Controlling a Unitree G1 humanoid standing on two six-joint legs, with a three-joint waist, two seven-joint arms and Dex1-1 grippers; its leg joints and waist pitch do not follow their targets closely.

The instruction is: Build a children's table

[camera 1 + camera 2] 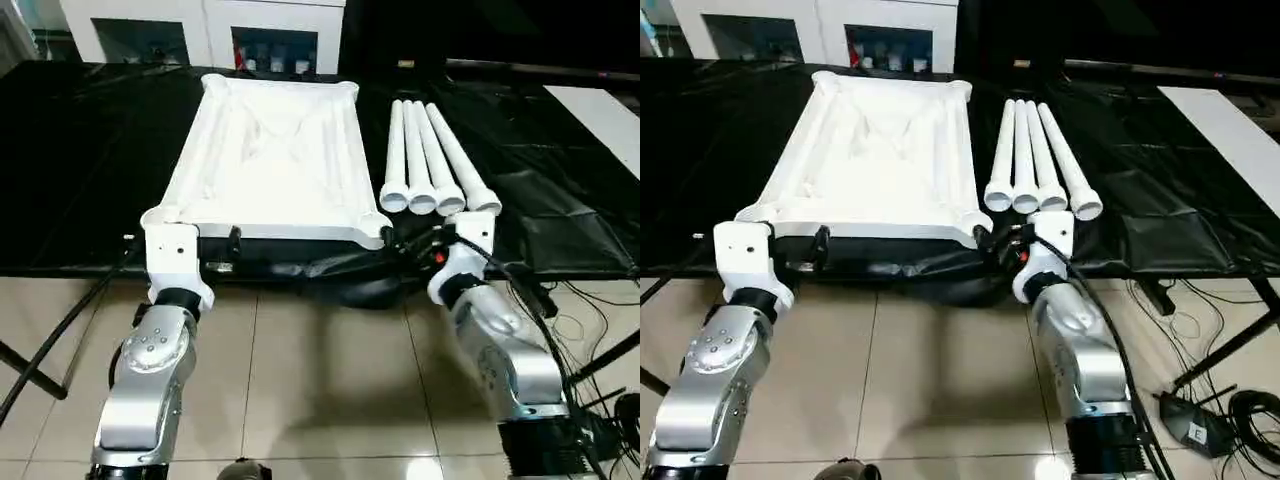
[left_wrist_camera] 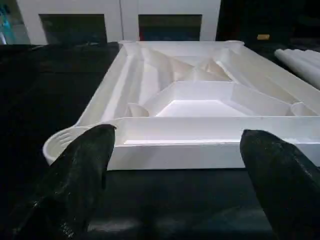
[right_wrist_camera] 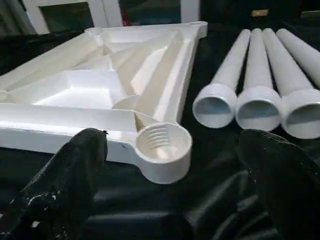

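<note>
Tabletop [image 1: 270, 150] lies upside down on black sheet [image 1: 80, 170], 4 legs [image 1: 430, 160] beside it pointing away, nearest my right gripper [image 3: 170, 175]; both it and left gripper [image 2: 175, 170] wide open, empty.

The white tabletop [image 1: 875, 160] lies underside up on the black-covered bench [image 1: 710, 150]. Four white legs [image 1: 1038, 160] lie side by side just beside it, open ends toward the robot.
</note>
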